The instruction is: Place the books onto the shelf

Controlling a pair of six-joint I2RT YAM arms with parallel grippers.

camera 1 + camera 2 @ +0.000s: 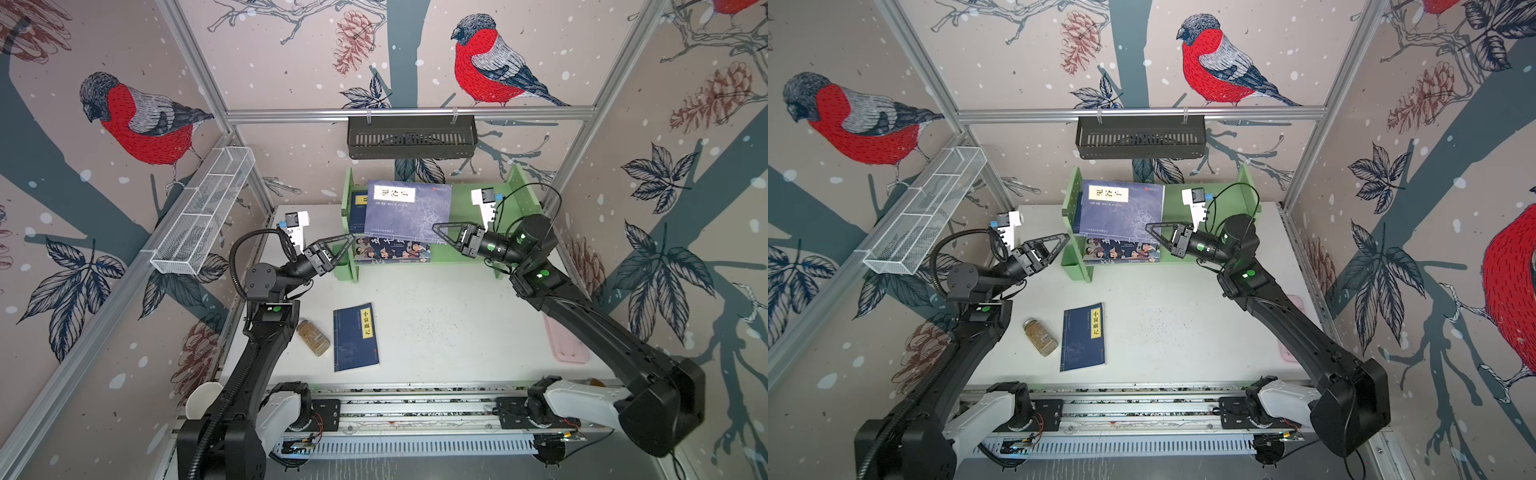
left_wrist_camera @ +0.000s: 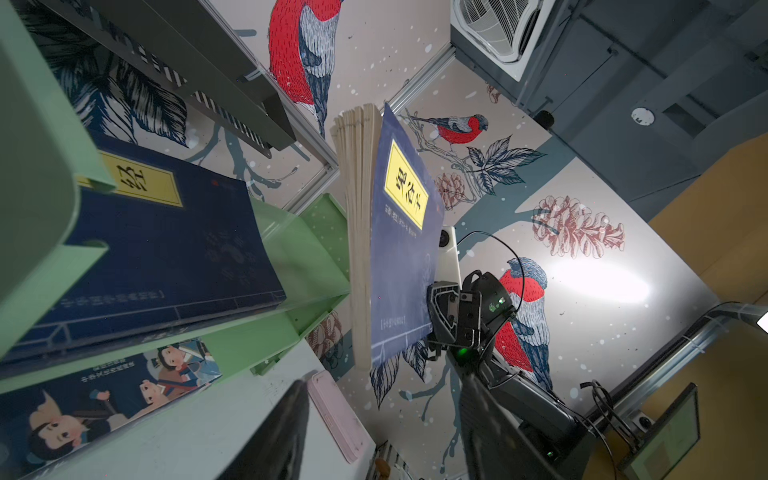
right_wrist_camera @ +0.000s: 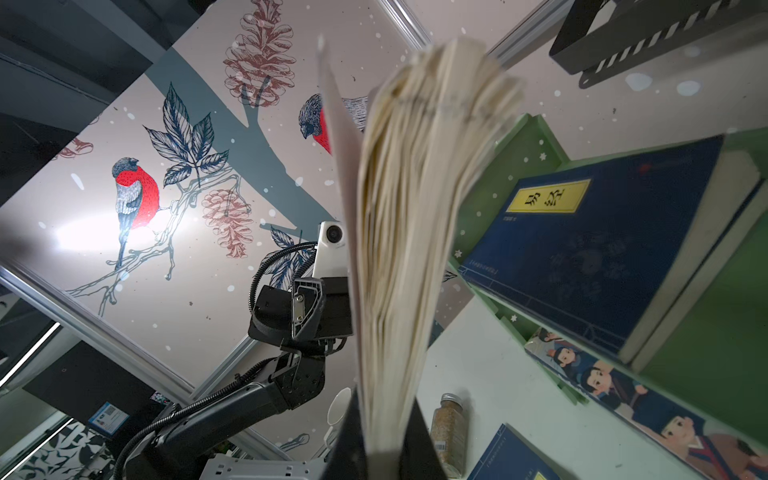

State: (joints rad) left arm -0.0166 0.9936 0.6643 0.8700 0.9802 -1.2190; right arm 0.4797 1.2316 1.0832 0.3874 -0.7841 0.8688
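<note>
1. The held book [image 1: 407,212] hangs tilted over the top tier of the shelf [image 1: 517,183]. It looks like a light, floppy paperback with fanning pages, so I'd grip deeper in from the edge.
2. The right gripper [image 1: 436,230] is clenched on its lower corner. The left gripper [image 1: 347,245] is parted just beside it, holding nothing.
3. Its label reads 鬼谷子. The shelved book [image 3: 602,249] reads 易经, and the table book [image 1: 355,336] reads 小窗幽记.

A light green shelf [image 1: 461,199]. A slate-blue book [image 1: 409,210] with a yellow label and cream pages. A navy book [image 1: 355,336] with a yellow label, on a white worktop [image 1: 457,316]. A cartoon book [image 1: 390,251] with colourful figures. A black slotted basket [image 1: 411,137], a white mesh basket [image 1: 203,212], a pink tray [image 1: 567,345]. Beige walls [image 1: 291,62] patterned with red-breasted birds and pinecones.
</note>
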